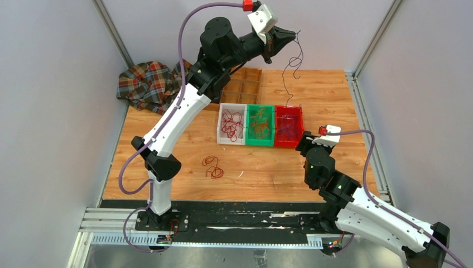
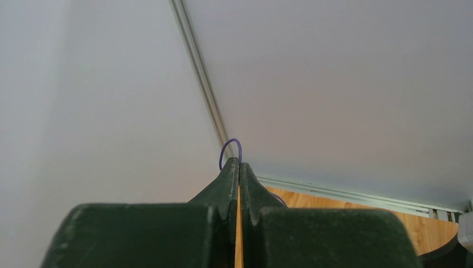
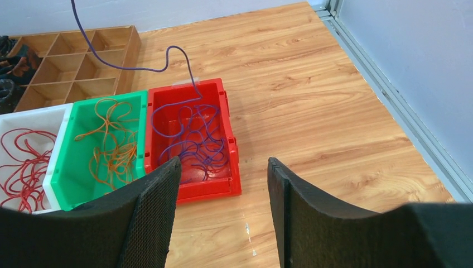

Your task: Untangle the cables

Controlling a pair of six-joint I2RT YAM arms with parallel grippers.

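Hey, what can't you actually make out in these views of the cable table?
Left wrist view: the purple cable vanishes between the shut fingers of the left tool.
Right wrist view: the white bin is cut off by the left edge and a finger of the right tool.
Top view: the right tool's fingers are hidden under its own wrist; tangles in the red bin are too small to trace.

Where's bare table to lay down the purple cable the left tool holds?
Bare tabletop right of the red bin, up to the side rail, and between the loose red cable and right arm. Crowded: bin row, divider tray behind.
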